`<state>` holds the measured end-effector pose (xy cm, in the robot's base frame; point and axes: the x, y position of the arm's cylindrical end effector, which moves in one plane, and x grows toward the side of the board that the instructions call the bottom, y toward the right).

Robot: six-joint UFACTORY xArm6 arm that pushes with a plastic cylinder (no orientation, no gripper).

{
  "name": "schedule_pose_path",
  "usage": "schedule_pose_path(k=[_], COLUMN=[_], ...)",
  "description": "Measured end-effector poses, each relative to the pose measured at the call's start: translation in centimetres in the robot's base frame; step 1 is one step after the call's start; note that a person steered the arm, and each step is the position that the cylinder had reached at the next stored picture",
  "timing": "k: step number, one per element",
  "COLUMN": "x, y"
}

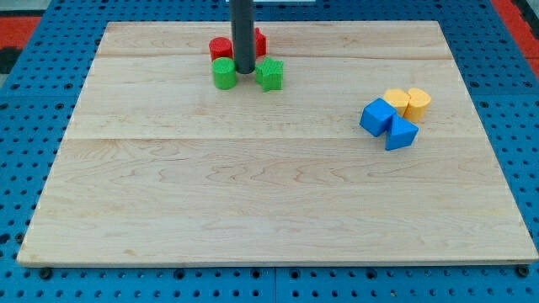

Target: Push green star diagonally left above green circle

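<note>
Here my tip (244,71) sits just left of green star (270,74).

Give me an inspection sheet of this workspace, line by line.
Surface: wooden board on a blue pegboard.
Job's things: green star at the view's right of my tip; green circle at its left.
Clutter: two red blocks behind the rod, partly hidden; blue cube, blue block and two yellow blocks clustered at the view's right.
Grippers: none; my tip sits between the two green blocks.
Cables: nothing seen.
Surroundings: red areas at the top corners.
</note>
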<state>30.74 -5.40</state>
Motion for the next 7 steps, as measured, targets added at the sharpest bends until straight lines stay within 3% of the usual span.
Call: schedule_pose_path(k=[1, 3, 4, 5, 6, 7], x=[0.0, 0.8, 6.8, 8.6, 8.5, 2.8], y=[-3.8, -5.7, -11.0, -8.2, 4.1, 8.6])
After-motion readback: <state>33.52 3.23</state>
